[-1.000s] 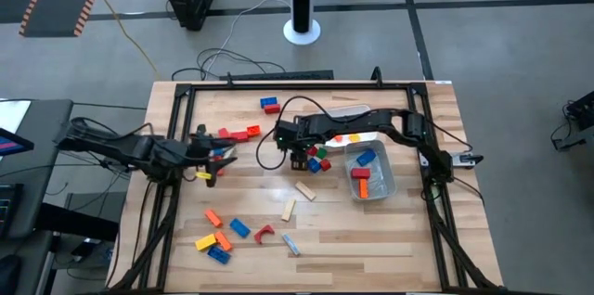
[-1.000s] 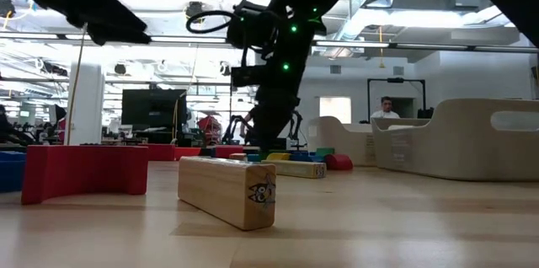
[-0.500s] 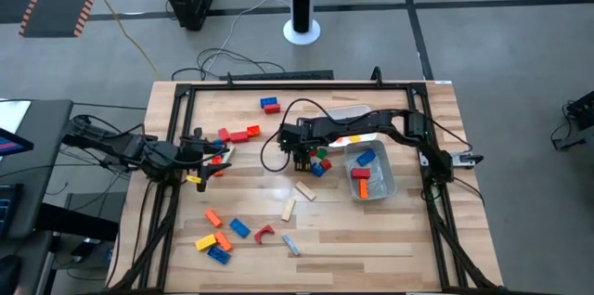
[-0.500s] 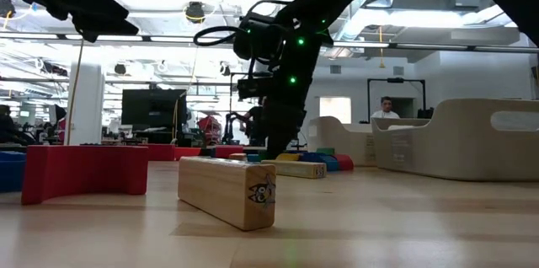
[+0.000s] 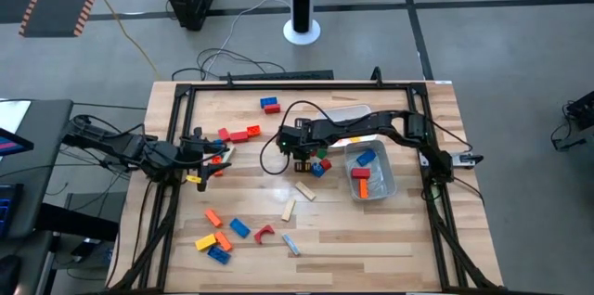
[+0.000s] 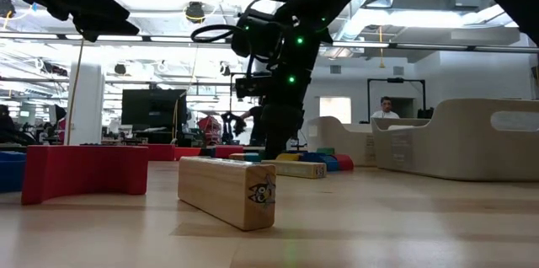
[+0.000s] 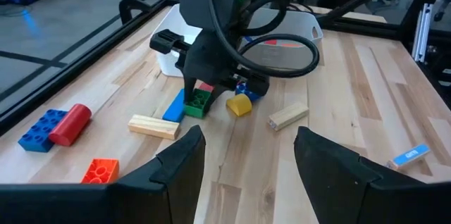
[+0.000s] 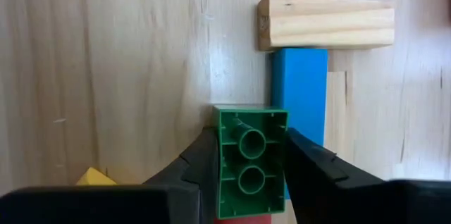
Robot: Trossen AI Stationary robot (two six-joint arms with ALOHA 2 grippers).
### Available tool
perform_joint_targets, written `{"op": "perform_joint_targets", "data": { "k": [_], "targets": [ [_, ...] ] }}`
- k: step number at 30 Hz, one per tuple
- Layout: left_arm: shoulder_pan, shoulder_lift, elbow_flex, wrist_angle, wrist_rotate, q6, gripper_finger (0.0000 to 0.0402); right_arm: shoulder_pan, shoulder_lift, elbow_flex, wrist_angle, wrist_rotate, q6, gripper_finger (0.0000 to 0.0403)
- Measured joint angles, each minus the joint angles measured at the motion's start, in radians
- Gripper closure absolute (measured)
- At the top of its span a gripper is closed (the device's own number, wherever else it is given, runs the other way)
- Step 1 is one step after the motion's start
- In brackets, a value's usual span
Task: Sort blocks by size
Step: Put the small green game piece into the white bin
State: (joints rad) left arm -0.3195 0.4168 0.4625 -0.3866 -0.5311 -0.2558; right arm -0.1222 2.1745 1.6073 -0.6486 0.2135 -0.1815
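Observation:
Near the table's middle, my right gripper [image 5: 301, 154] points down into a cluster of blocks and is shut on a green block [image 8: 250, 160]. A blue bar [image 8: 299, 104], a wooden block [image 8: 328, 23] and a yellow block [image 7: 239, 104] lie on the table beside it. My left gripper [image 7: 246, 175] hovers open over the table's left part [image 5: 206, 160], with nothing between its fingers. More blocks lie scattered: red ones [image 5: 239, 134] at the far left and a mixed group [image 5: 218, 237] at the near left. My right gripper pinches the green block's two long sides [image 8: 220, 155] between its two fingers [image 8: 201, 168]. They come from above, pointing down, and lie along the block. The block's hollow underside faces up toward the wrist. In the left wrist view its lower end [image 7: 197, 111] seems to be on the table.
A clear tub [image 5: 382, 186] holding red, blue and orange blocks stands right of the cluster. A white tub [image 5: 351, 111] stands behind it. Wooden blocks [image 5: 304, 190] and a red arch [image 5: 264, 233] lie toward the near edge. A black frame [image 5: 278, 80] rims the table.
My left arm has stayed about where it was. My right gripper has come down slightly over the cluster of blocks, still pointing down.

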Motion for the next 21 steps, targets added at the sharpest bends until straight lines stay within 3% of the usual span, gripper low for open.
{"op": "perform_joint_targets", "data": {
  "k": [12, 21],
  "targets": [
    [0.0, 0.002, 0.0, -0.012, -0.004, -0.016, 0.0194, 0.075, -0.031, 0.168, -0.256, 0.023, 0.028, 0.0245],
    [0.0, 0.002, 0.0, -0.06, -0.004, -0.083, 0.0194, 0.197, -0.141, 0.239, -0.707, 0.042, 0.237, 0.0245]
  ]
}}
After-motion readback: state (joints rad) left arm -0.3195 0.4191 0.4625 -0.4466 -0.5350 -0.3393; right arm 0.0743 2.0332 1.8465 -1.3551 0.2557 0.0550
